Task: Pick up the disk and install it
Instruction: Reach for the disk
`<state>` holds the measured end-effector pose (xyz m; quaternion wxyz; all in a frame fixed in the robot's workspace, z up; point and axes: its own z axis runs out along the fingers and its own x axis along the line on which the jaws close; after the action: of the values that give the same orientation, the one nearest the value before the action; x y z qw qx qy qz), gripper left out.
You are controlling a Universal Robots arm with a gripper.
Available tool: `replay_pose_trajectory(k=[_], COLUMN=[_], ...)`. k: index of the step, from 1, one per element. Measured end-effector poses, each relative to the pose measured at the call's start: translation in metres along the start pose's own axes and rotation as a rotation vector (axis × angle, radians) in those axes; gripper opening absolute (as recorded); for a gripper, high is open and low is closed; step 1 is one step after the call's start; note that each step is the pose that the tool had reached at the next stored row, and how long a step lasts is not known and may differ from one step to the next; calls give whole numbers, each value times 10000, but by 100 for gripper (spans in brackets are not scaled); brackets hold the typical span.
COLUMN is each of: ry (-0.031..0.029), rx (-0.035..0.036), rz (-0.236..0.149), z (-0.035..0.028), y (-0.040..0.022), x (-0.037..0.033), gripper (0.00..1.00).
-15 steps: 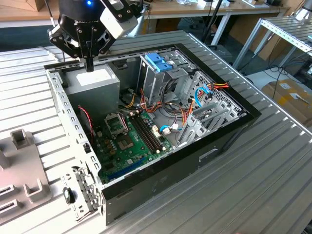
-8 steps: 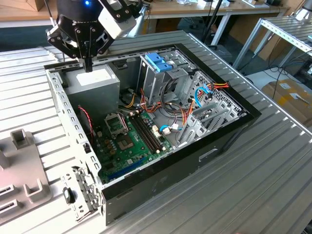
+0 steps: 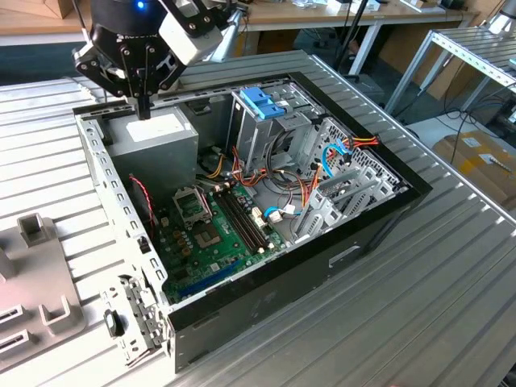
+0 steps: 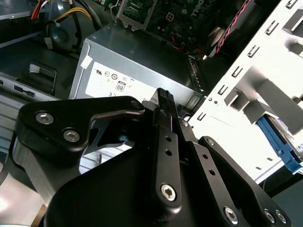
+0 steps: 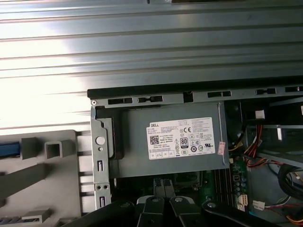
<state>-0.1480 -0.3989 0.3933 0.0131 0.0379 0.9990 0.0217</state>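
Evidently no pick is made yet: the tool (image 3: 143, 109) is held pressed together and empty over the power supply (image 3: 153, 133) in the open case (image 3: 266, 302), while the disk (image 4: 279, 144), judged by its blue rail, is apparently staged in the grey holder (image 3: 32, 298) on the bench (image 3: 403, 306) beside the case.

The place looks like a robotics lab or workshop. In the exterior view, an opened computer case (image 3: 266, 310) lies on a ribbed aluminium table (image 3: 427, 298), beneath a robot arm (image 3: 133, 40) at upper left. Wooden-topped workbenches (image 3: 339, 14) run along the top edge. At right are a metal rack (image 3: 476, 52) and, on the floor, cardboard boxes (image 3: 484, 157) and loose cables (image 3: 463, 121).
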Motion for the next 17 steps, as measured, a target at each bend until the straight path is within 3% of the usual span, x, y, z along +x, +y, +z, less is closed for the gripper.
replay_pose_trajectory(k=[17], ry=[0], rx=[0], rz=[0], z=[-4], y=[-10], x=[134], gripper=[11])
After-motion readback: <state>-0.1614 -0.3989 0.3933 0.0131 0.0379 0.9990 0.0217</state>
